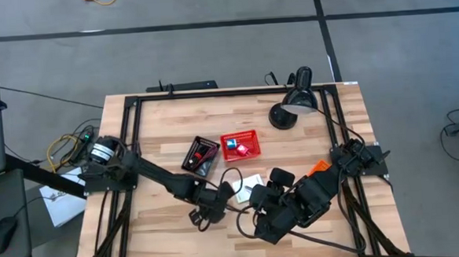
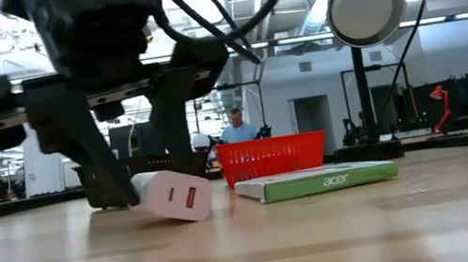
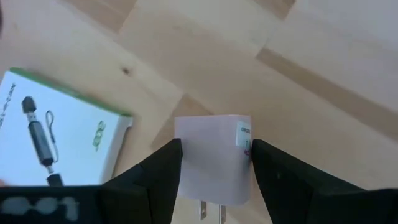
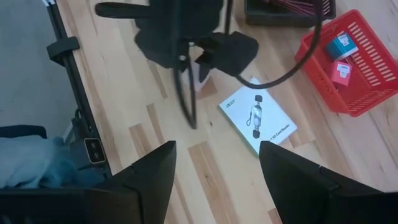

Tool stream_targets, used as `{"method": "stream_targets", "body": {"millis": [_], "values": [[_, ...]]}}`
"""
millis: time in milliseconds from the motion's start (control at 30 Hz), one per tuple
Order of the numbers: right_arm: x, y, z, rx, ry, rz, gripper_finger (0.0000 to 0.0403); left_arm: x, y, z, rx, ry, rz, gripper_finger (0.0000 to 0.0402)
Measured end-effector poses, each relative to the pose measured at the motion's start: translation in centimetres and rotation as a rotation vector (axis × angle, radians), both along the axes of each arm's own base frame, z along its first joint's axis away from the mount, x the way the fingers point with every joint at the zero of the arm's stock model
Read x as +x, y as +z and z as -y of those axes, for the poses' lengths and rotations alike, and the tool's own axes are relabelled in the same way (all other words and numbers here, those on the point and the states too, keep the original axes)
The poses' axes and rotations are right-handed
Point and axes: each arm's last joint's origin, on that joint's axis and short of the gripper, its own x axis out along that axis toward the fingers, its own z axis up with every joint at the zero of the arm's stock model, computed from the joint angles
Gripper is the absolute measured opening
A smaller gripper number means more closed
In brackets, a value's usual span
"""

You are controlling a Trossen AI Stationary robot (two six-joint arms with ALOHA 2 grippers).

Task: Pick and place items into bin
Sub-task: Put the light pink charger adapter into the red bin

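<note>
My left gripper [image 3: 216, 146] is low over the near middle of the table [image 1: 208, 208], shut on a pale pink plug block [image 3: 211, 155] that shows tilted in the low view [image 2: 174, 196]. A white card box with a black piece printed on it [image 4: 258, 121] lies flat just beside it [image 1: 253, 183]. My right gripper [image 4: 214, 152] hangs open above the table to the right of the box [image 1: 261, 199], touching nothing. The red basket [image 1: 239, 144] holds a blue cube [image 4: 342, 45] and a red-pink piece [image 4: 340, 71]. My left gripper pinches the pink block between its two fingers [image 3: 168, 168], one on each long side [image 3: 186, 165], close to the end with the two metal prongs. The fingers come from above, slanting down. The block sits tilted, its lower corner [image 2: 199, 215] at the table top.
A black bin [image 1: 200, 154] stands left of the red basket at mid-table. The black desk lamp [image 1: 295, 101] stands at the far right corner. Black cables loop over the wood around both arms. Beyond the table a person shows far off [image 2: 236, 129].
</note>
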Motion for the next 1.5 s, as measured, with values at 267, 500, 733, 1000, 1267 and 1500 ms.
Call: {"method": "stream_targets", "body": {"millis": [267, 500, 733, 1000, 1267, 1500], "values": [[0.0, 0.0, 0.0, -0.001, 0.001, 0.0, 0.0225, 1.5, 2.5, -0.8, -0.059, 0.099, -0.054, 0.0183], [0.0, 0.0, 0.0, -0.011, 0.022, -0.002, 0.0225, 2.2, 3.5, -1.0, -0.163, 0.093, -0.08, 0.0183], [0.0, 0.0, 0.0, -0.011, 0.022, -0.002, 0.0225, 2.0, 3.7, -0.1, -0.147, 0.213, -0.075, 0.0181], [0.0, 0.0, 0.0, -0.019, 0.039, -0.003, 0.0225, 2.0, 3.6, -1.0, 0.035, 0.302, -0.012, 0.0203], [0.0, 0.0, -0.1, -0.019, 0.04, -0.002, 0.0225, 2.4, 2.4, -1.6, -0.05, 0.345, -0.095, 0.0253], [0.0, 0.0, 0.0, -0.023, 0.047, -0.005, 0.0225, 2.0, 2.3, -1.3, -0.127, 0.29, -0.165, 0.0274]]}}
